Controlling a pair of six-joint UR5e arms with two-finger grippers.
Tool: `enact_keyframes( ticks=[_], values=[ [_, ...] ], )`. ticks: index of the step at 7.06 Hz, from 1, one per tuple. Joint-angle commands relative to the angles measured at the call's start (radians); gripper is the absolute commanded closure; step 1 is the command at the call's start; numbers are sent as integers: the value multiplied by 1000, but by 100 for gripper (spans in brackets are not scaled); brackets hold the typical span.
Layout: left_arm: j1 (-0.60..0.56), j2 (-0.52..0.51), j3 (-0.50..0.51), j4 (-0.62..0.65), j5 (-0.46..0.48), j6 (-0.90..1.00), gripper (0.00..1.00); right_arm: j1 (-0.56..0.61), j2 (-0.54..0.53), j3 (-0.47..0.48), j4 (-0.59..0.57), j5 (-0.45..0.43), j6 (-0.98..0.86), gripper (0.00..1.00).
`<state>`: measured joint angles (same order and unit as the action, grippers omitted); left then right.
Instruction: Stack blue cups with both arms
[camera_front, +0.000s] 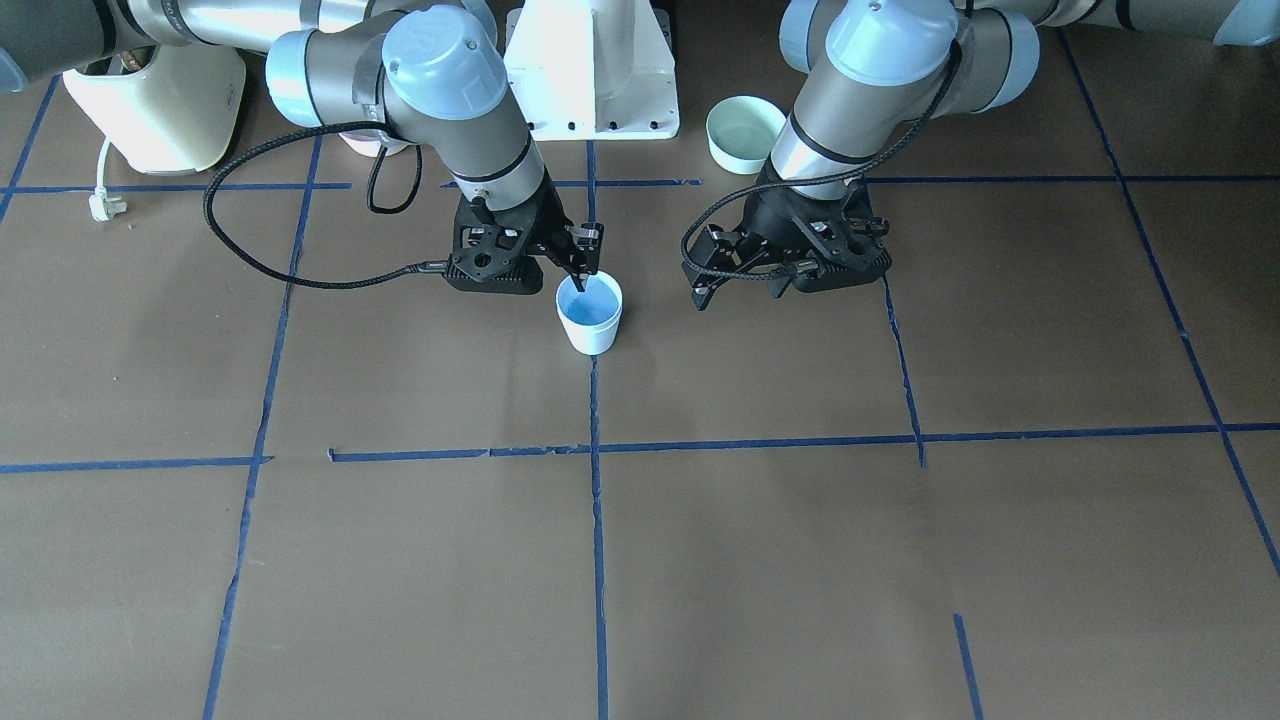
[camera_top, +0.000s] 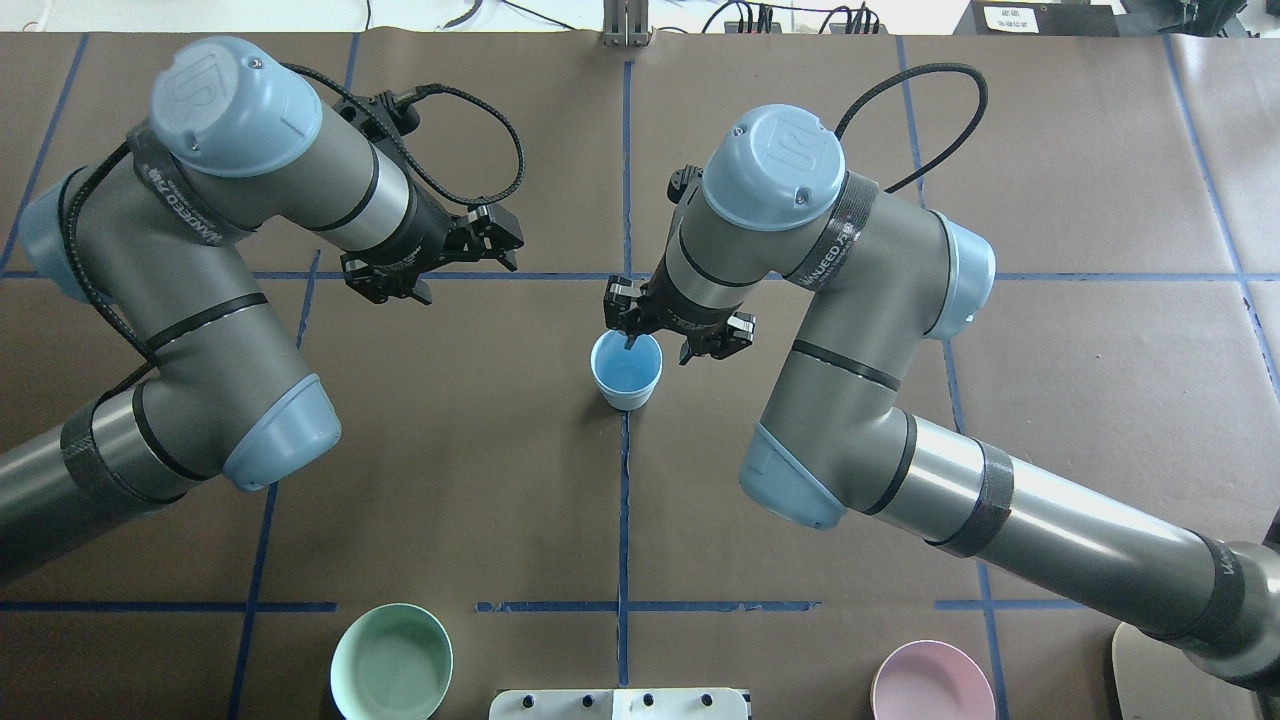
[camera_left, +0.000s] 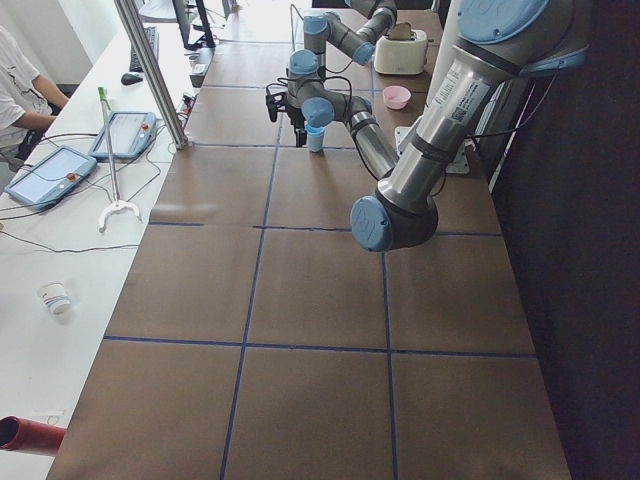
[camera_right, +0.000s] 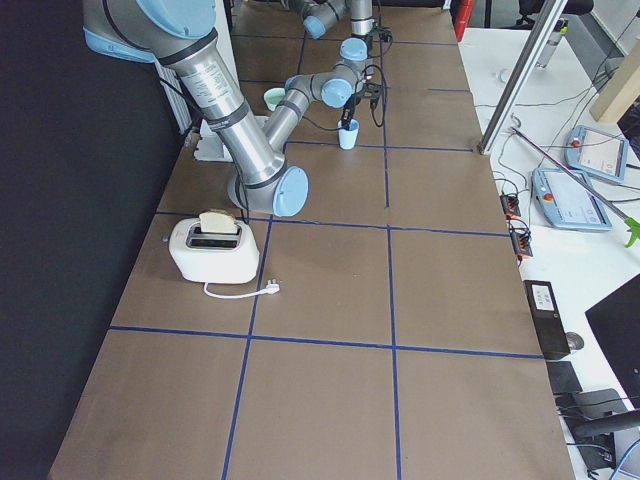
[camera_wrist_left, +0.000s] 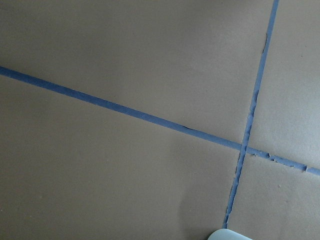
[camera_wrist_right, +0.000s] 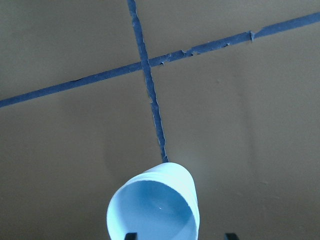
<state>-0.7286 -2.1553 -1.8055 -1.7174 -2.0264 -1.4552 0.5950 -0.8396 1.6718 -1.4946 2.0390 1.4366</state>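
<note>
One pale blue cup (camera_front: 590, 312) stands upright on the brown table near the middle, also in the overhead view (camera_top: 627, 370). I cannot tell whether a second cup is nested in it; no other blue cup shows. My right gripper (camera_front: 560, 275) hangs over the cup's rim, open, with one fingertip (camera_top: 628, 340) dipping inside the cup and the other outside its wall. The right wrist view shows the cup's mouth (camera_wrist_right: 152, 207) at the bottom edge. My left gripper (camera_front: 740, 290) is open and empty, high over the table beside the cup; it also shows in the overhead view (camera_top: 495, 245).
A mint-green bowl (camera_front: 745, 132) and a pink bowl (camera_top: 932, 682) sit near the white base pedestal (camera_front: 592, 70). A cream toaster (camera_front: 160, 105) with a loose plug stands at the robot's right. Blue tape lines cross the table.
</note>
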Motion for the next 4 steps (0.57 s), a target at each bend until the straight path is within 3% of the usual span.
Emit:
enact_keyframes(
  ticks=[1, 2, 3, 4],
  values=[
    [-3, 11, -2, 4, -3, 10, 0, 26, -28, 54, 2, 6, 1, 1],
    [-5, 52, -12, 2, -3, 48, 0, 67, -127, 148, -1, 19, -14, 1],
    [-33, 83, -12, 7, -18, 208, 0, 109, -229, 228, -1, 30, -65, 1],
    [-88, 148, -12, 5, -87, 336, 0, 150, -316, 268, 0, 52, -193, 1]
  ],
)
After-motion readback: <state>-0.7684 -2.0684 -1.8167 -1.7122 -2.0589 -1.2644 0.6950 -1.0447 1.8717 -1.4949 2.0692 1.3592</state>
